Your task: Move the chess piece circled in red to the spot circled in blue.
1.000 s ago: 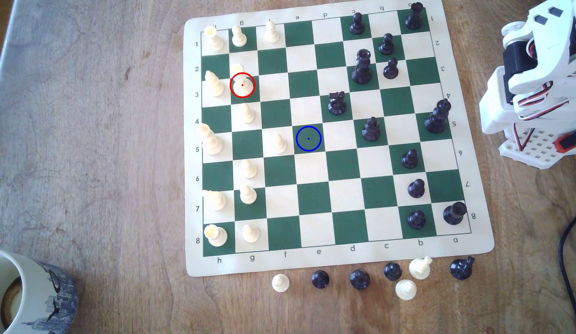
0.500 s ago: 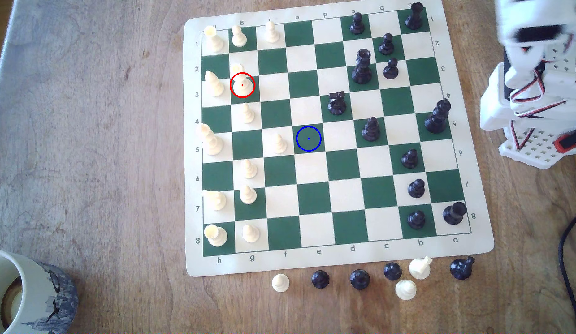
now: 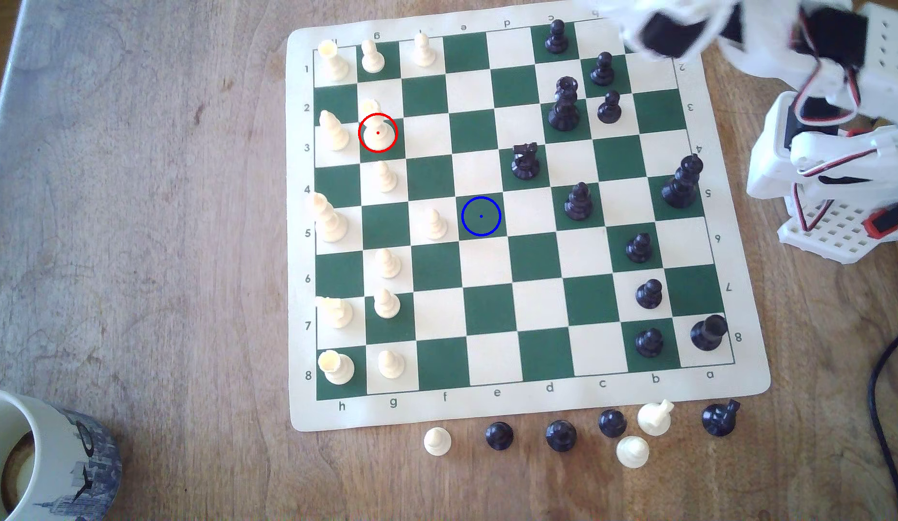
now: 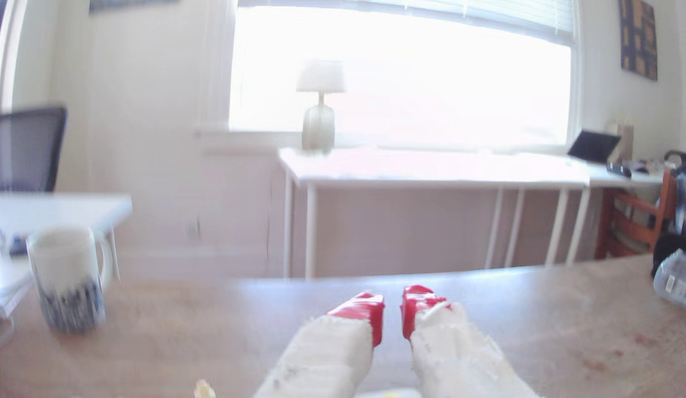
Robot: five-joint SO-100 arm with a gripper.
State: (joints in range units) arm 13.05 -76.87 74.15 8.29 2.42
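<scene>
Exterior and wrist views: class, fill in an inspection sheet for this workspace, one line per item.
Surface: wooden table with a green-and-cream board.
Job's things: crowned cream piece stands in the red ring; blue-ringed spot is bare.
Clutter: mug; captured pieces beside the board.
Gripper: gripper, red tips slightly apart, holding nothing.
Cables: black cable at the exterior view's right.
Surroundings: window, lamp, white desk.

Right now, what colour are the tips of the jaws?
Red, on white bodies; the gripper shows them best in the wrist view.
</scene>
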